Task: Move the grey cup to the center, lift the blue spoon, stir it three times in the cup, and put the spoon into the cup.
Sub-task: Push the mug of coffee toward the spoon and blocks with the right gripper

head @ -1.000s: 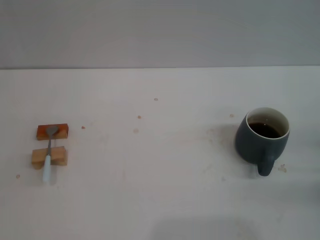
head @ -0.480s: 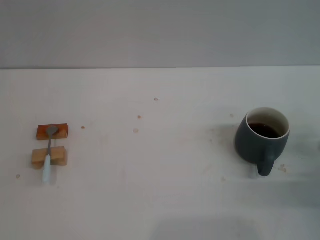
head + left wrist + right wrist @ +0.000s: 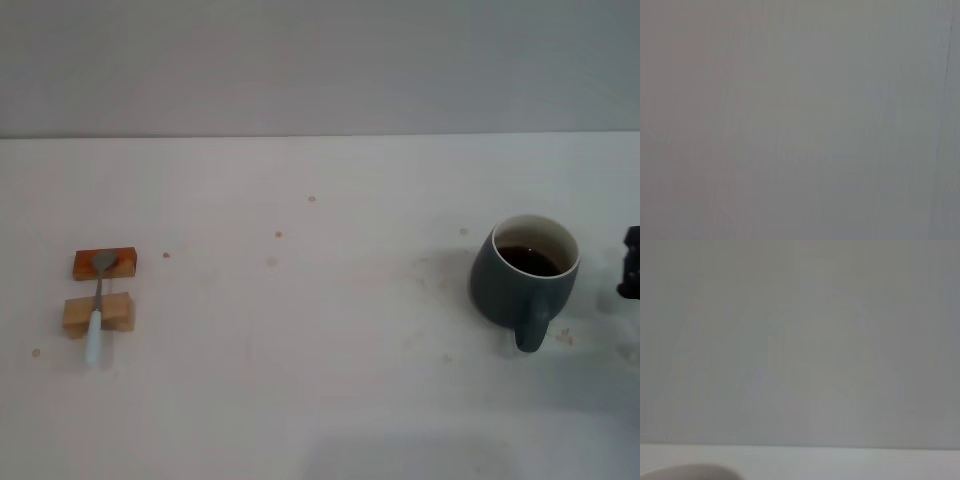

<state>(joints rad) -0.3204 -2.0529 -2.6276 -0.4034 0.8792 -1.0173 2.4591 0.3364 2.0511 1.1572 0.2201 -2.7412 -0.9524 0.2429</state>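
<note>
**Two wooden blocks, one spoon, one mug on a pale desk**

Two small wooden blocks lie far to the left of the grey cup [image 3: 527, 278], which serves here as the landmark. The reddish block [image 3: 105, 264] sits farther back, the pale block [image 3: 99, 313] just in front of it. The blue spoon [image 3: 97, 310] bridges them: its metal bowl rests on the reddish block, its shaft crosses the pale block, and its light-blue handle sticks out past that block toward the robot, the tip raised above the desk [image 3: 300, 380].

Between the blocks and the cup the white desk bears only a few small brownish specks and faint stains.

The grey cup stands upright on the right side of the desk, well apart from the spoon. Dark brown liquid shows inside its cream-white interior, and its thick handle points toward the robot.

Just right of the cup, at the edge of the head view, a dark piece of the right gripper [image 3: 630, 263] shows, apart from the cup; whether its jaws are apart or together cannot be told. A pale curved edge, perhaps the cup's rim [image 3: 687, 472], shows low in the right wrist view.

The left gripper is out of sight; its wrist view shows only plain grey.
</note>
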